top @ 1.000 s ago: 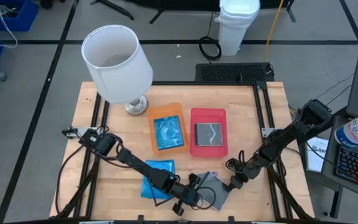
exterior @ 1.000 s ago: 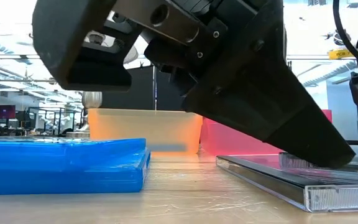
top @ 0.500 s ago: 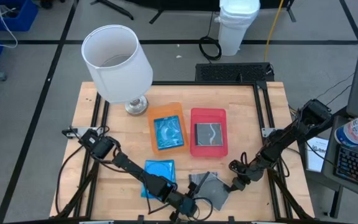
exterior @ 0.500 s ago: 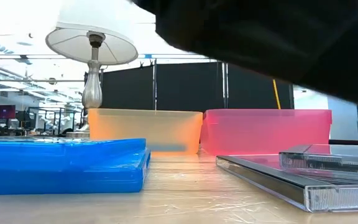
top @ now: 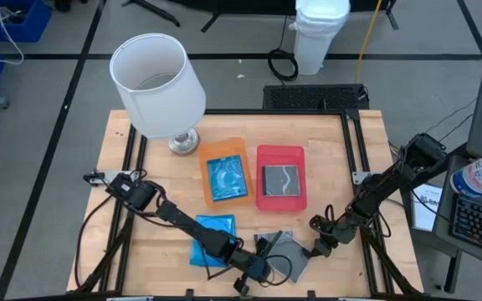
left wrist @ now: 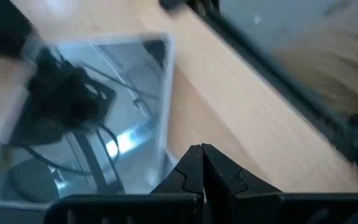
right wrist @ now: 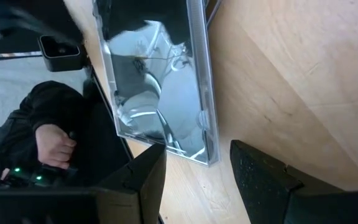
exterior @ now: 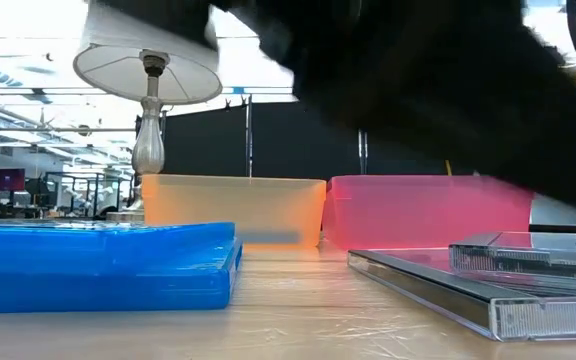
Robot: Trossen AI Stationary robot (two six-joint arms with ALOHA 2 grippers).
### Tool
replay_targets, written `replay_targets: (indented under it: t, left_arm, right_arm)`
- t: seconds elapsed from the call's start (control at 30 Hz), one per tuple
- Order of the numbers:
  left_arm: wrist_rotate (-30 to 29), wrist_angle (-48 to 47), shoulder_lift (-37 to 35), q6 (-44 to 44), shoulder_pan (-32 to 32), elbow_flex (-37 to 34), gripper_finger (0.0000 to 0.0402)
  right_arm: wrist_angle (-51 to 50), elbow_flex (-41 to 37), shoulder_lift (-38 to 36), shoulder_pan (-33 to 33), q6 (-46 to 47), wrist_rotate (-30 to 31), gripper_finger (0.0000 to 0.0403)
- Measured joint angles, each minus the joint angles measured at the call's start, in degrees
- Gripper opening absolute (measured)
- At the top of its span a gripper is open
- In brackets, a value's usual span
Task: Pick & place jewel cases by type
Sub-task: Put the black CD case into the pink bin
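At the wooden surface's near edge, the left gripper hovers with fingers pressed together, empty, beside the clear, dark-lined square plastic jewel cases. The right gripper, fingers apart, holds nothing and sits at those cases' other side. Two translucent blue jewel cases lie nearby; another blue case rests in the flat orange tray, a dark one in the red tray.

Count on the wooden table: three translucent blue square plastic jewel cases, one in the tray, two on the table. Three clear, dark-lined square jewel cases: one in a tray, two overlapping near the front edge. One flat orange tray. One flat red tray. One white-shaded lamp.
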Motion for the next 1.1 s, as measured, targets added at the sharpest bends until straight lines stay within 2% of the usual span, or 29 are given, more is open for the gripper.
replay_targets:
  t: [0.13,0.53,1.1]
  left_arm:
    - [0.9,0.7,2.2,0.4,0.2,0.0,0.0008]
    - [0.8,4.1,2.5,0.7,1.6,0.4,0.0005]
    - [2.0,7.0,4.3,0.1,3.9,0.6,0.0004]
  right_arm:
    - [-0.5,0.0,0.0,0.0,-0.2,0.1,0.0171]
    - [-0.3,0.0,0.0,0.0,-1.6,1.9,0.0171]
    - [6.9,0.0,0.1,0.0,-8.5,6.4,0.0171]
